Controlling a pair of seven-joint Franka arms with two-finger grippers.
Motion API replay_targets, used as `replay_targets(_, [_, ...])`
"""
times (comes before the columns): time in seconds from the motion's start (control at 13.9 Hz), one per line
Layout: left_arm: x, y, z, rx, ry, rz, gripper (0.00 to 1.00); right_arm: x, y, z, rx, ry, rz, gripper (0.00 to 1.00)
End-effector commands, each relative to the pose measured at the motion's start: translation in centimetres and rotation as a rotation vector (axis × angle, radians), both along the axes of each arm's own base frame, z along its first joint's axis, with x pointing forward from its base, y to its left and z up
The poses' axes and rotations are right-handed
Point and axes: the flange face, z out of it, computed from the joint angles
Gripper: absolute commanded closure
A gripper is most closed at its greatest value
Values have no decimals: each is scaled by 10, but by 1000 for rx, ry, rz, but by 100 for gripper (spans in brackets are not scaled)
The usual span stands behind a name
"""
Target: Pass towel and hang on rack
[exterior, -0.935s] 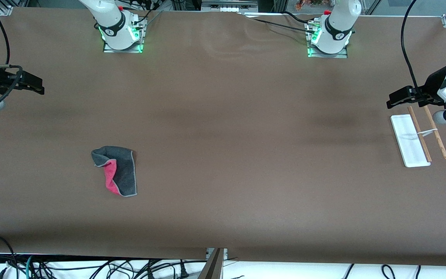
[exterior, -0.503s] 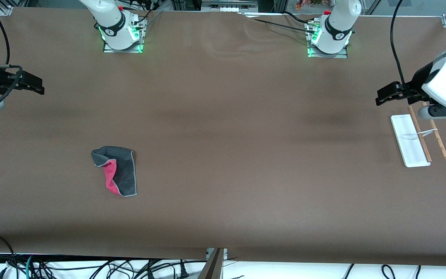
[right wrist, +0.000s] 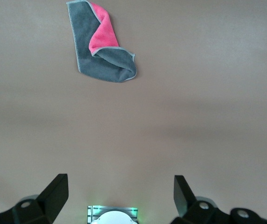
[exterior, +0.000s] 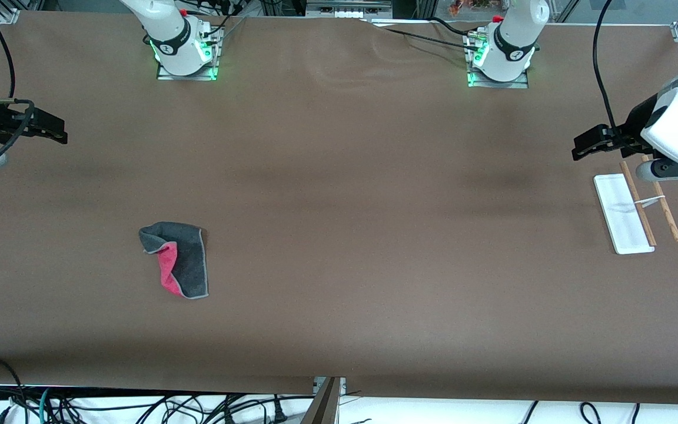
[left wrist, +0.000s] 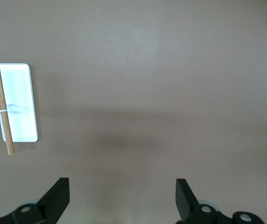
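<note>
Grey-pink towel (right wrist: 101, 43) only in right wrist view; rack (left wrist: 12, 103) in left's; both grippers wide.

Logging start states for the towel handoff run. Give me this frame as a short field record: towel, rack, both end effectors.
towel: lying crumpled on the table toward the right arm's end, grey side mostly up, pink fold showing, untouched
rack: on the table toward the left arm's end, nothing hung on it
right end effector: open, empty, waiting at its end of the table
left end effector: open, empty, over the table beside the rack
</note>
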Motion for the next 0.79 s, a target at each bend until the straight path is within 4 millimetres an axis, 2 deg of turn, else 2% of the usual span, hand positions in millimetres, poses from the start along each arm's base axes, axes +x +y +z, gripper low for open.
replay_targets(0.0, [-3, 4, 3, 21, -1, -5, 0, 2, 0, 3, 7, -8, 11, 0])
replay_targets(0.58, [2, 13, -2, 6, 9, 7, 0, 3, 0, 1, 6, -7, 13, 0])
replay_targets(0.72, [2, 14, -3, 5, 10, 8, 0, 9, 0, -5, 7, -14, 14, 0])
